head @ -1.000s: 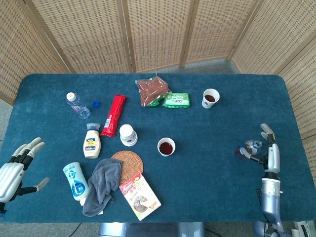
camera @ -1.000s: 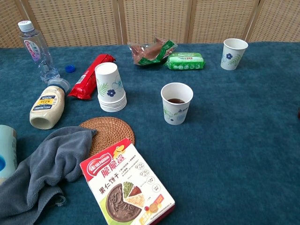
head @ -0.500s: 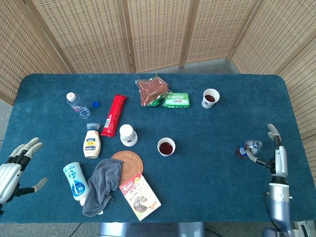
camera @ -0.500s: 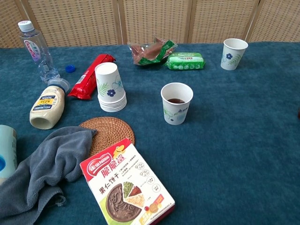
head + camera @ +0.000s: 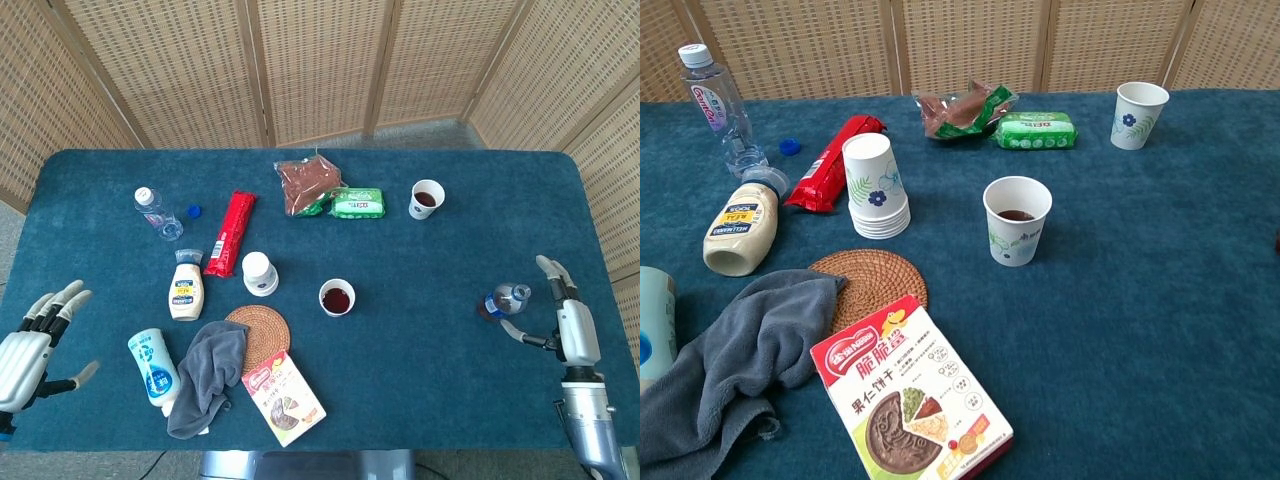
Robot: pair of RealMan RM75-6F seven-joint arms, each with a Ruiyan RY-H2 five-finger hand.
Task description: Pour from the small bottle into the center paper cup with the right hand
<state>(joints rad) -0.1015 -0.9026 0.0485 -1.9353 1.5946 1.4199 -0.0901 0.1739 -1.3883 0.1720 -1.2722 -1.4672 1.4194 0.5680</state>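
Where woven screens [image 5: 320, 70] close in, blue cloth covers the table [image 5: 420, 370].

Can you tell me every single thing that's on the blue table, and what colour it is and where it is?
small bottle: 1, clear with dark drink, right side, standing alone
center paper cup: 1, white, table middle, dark liquid inside
far paper cup: 1, white, back right
stack of cups: 1, white, upside down, left of middle
water bottle: 1, clear, back left
bottle cap: 1, blue, beside it
red packet: 1, back left
brown bag: 1, back middle
green pack: 1, beside it
mayonnaise bottle: 1, cream, lying left
coaster: 1, brown, front
grey cloth: 1, front left
biscuit box: 1, red and white, front
light-blue bottle: 1, front left
left hand: open, left edge
right hand: open, beside small bottle
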